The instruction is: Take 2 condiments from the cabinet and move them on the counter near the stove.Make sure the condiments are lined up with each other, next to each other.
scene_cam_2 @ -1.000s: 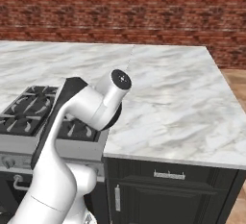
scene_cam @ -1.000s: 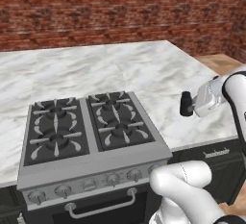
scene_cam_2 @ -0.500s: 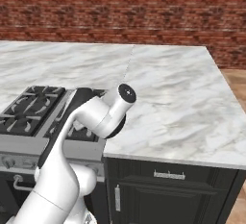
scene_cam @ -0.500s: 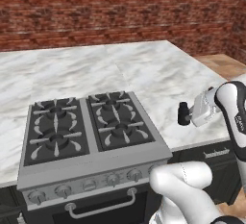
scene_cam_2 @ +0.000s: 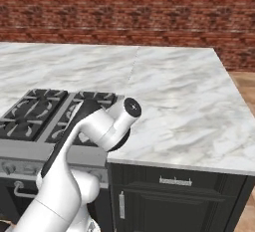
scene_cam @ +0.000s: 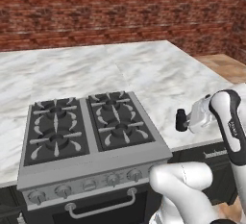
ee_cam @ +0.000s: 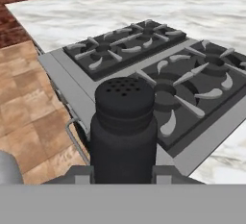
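Gripper point(scene_cam: 184, 120) clamped on black shaker point(ee_cam: 124, 131) — marble counter point(scene_cam: 158, 74), stove point(scene_cam: 86, 127), brick wall point(scene_cam: 120, 11) beyond.

The arm reached out to the right, forearm bent low, and the gripper point(scene_cam: 185, 120) pointed left, its jaws clamped on the small black shaker point(ee_cam: 124, 127).

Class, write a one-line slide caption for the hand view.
The gripper holds a small black shaker bottle upright-looking in frame, with the stove and marble counter beyond.
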